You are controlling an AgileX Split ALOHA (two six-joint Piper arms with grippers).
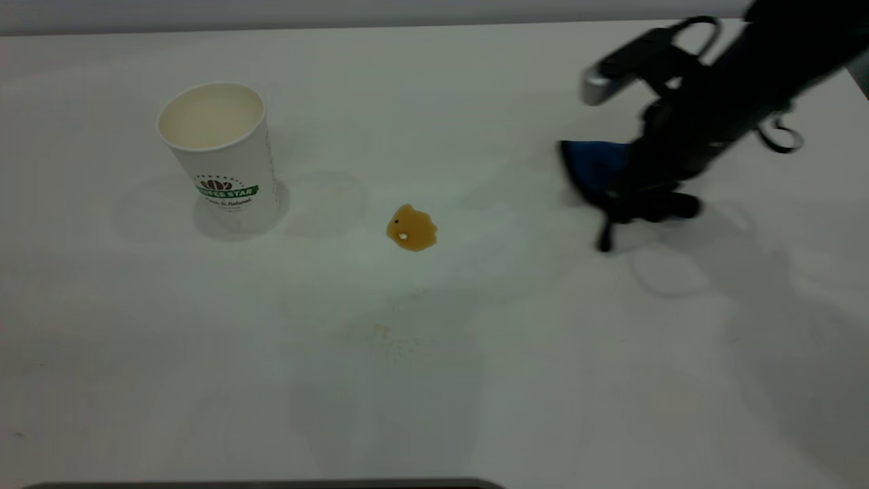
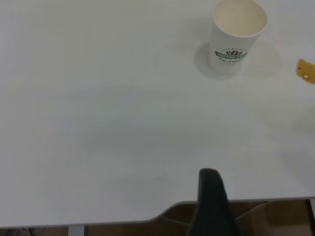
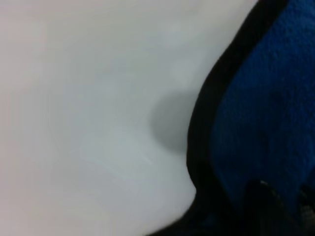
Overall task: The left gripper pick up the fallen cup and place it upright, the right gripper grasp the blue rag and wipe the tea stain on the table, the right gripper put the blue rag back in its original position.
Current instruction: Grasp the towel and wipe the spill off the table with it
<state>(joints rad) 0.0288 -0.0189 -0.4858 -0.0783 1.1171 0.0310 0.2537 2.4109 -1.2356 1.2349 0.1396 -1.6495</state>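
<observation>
The right gripper (image 1: 648,204) is down on the rag (image 1: 594,170) at the right side of the table (image 1: 475,380). Its fingers are hidden behind its own black body from outside, and the wrist view shows blue cloth and black edging (image 3: 206,128) up close on the right and bare white table on the left, with the jaws nearly shut, but I cannot tell whether they have the cloth pinched; it looks like contact at least. The rag sticks out from under the gripper toward the table's middle, and its black loop tail (image 1: 603,238) hangs out on the near side.

The stain (image 1: 411,228) lies on bare table well apart from the rag, roughly midway between it and the cup (image 1: 220,156). White surface lies open between rag and stain.

The cup stands upright at the left, mouth up, logo facing the outside camera, with free table all round it.

The left gripper (image 2: 211,204) shows only as one dark finger at the near table edge in its wrist view, far from the cup; its jaws are open. That view also shows the table's rounded corner (image 2: 167,211) just beside the finger.
</observation>
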